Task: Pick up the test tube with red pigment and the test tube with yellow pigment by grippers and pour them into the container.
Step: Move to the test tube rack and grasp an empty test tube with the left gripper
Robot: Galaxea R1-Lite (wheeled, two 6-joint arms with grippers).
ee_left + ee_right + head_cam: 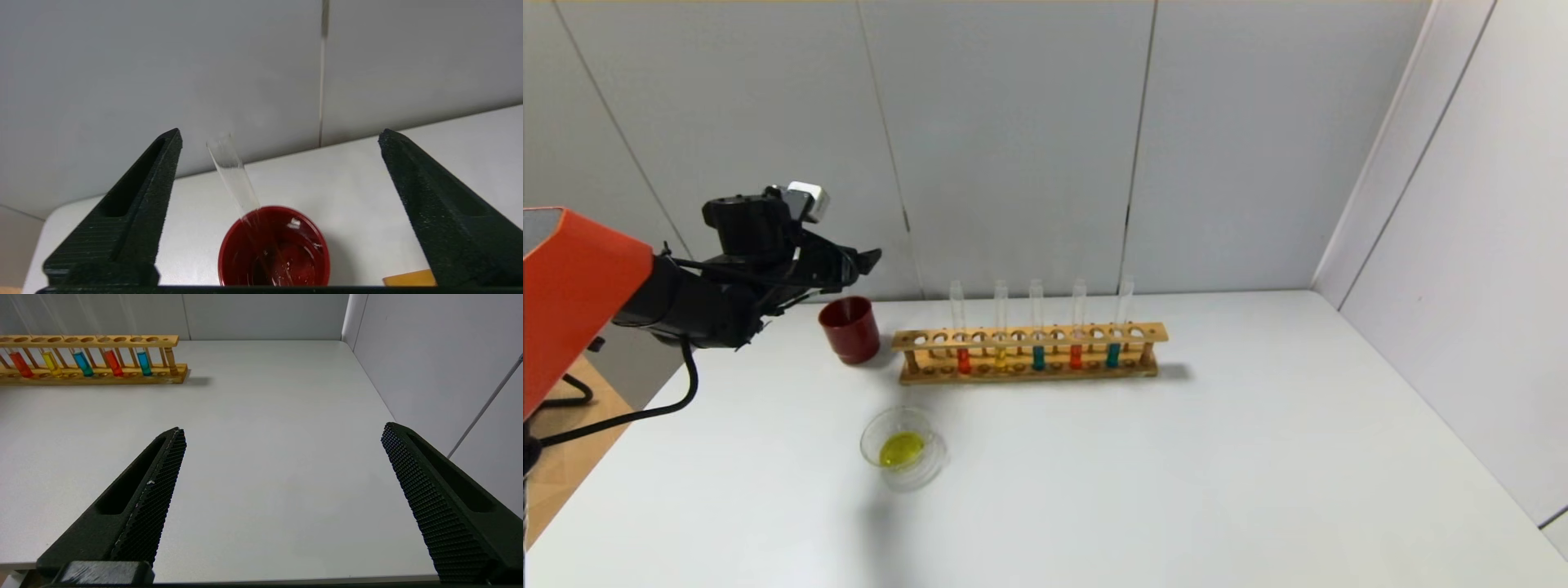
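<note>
Two test tubes with red pigment (964, 359) (1076, 356) and one test tube with yellow pigment (1001, 357) stand upright in a wooden rack (1029, 333). They also show in the right wrist view: red (19, 364) (112, 362) and yellow (52, 363). The container (903, 449), a clear glass dish, sits in front of the rack's left end and holds yellow liquid. My left gripper (862, 263) is open and empty, raised above a dark red cup (849, 331). My right gripper (282, 430) is open and empty, raised over bare table at the front right, out of the head view.
An empty clear tube (233, 171) leans inside the red cup (273, 249). Two teal tubes (1038, 357) (1112, 354) also stand in the rack. Grey walls close the table at the back and right. The table's left edge is near my left arm.
</note>
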